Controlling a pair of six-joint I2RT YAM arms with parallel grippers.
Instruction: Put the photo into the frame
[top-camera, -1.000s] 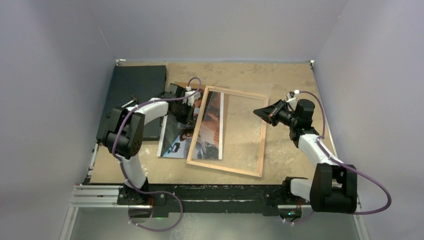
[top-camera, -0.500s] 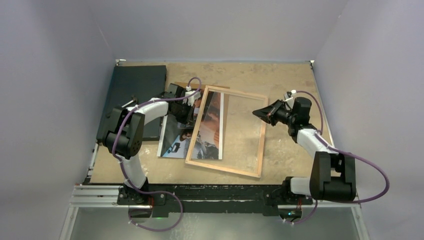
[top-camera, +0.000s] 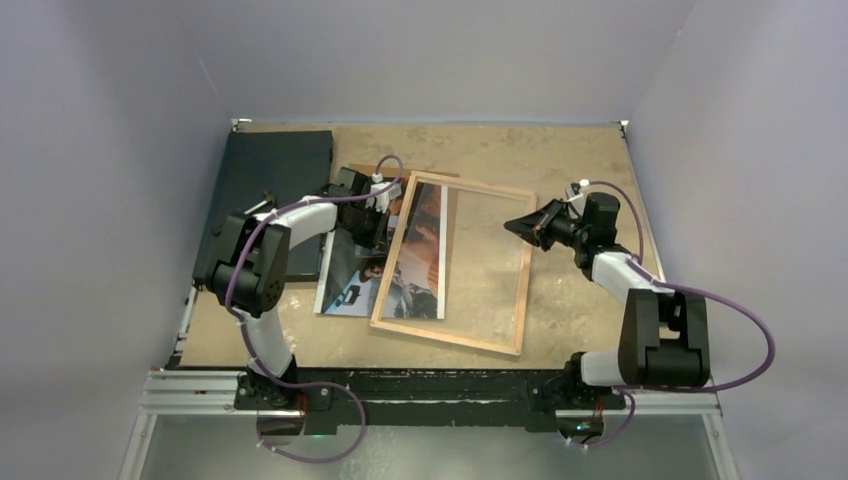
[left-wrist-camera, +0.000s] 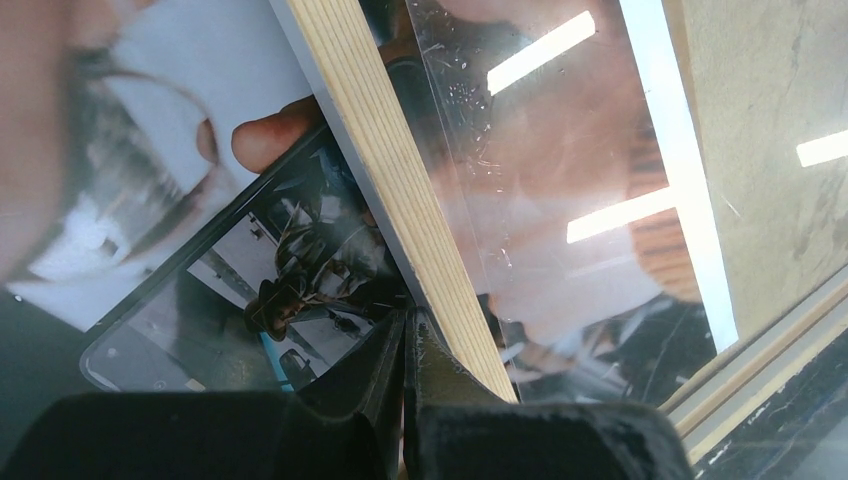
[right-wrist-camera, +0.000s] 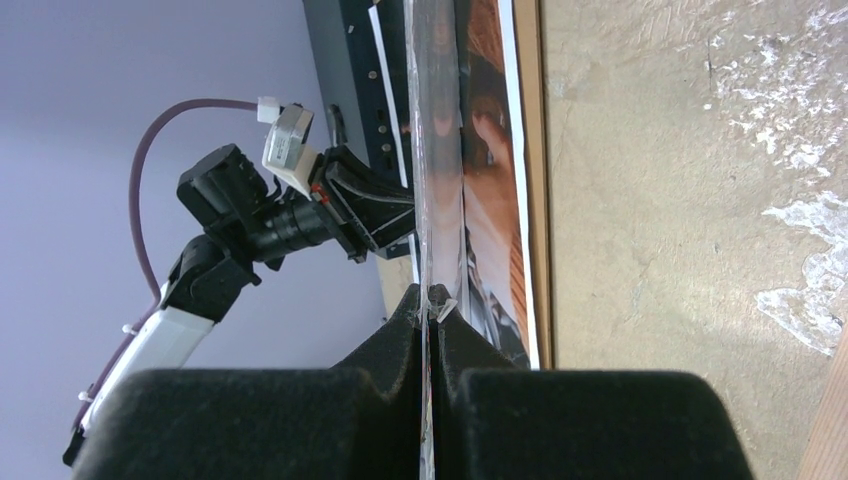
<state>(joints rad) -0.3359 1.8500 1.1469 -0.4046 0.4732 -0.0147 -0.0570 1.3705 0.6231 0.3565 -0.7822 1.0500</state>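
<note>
The photo (top-camera: 352, 285) lies face up at left centre, its right part under the frame (top-camera: 450, 336). The frame lies tilted on the table, wooden back edges up. My left gripper (top-camera: 377, 222) is shut, with its tips (left-wrist-camera: 405, 318) resting on the photo (left-wrist-camera: 300, 250) right beside the frame's left rail (left-wrist-camera: 385, 160). Nothing shows between its fingers. My right gripper (top-camera: 513, 226) hovers inside the frame's right rail. It is shut (right-wrist-camera: 428, 293) on the edge of a thin clear pane (right-wrist-camera: 432, 150), seen edge-on. The pane (left-wrist-camera: 560, 150) covers the photo inside the rail.
A flat black board (top-camera: 270, 180) lies at the back left, partly under the left arm. A brown panel edge (top-camera: 362, 168) peeks out behind the photo. Grey walls close in on both sides and at the back. The arm bases stand along the near edge.
The right arm has come down a little and its gripper has edged slightly left. The frame has shifted a little left. The left arm has not moved.
</note>
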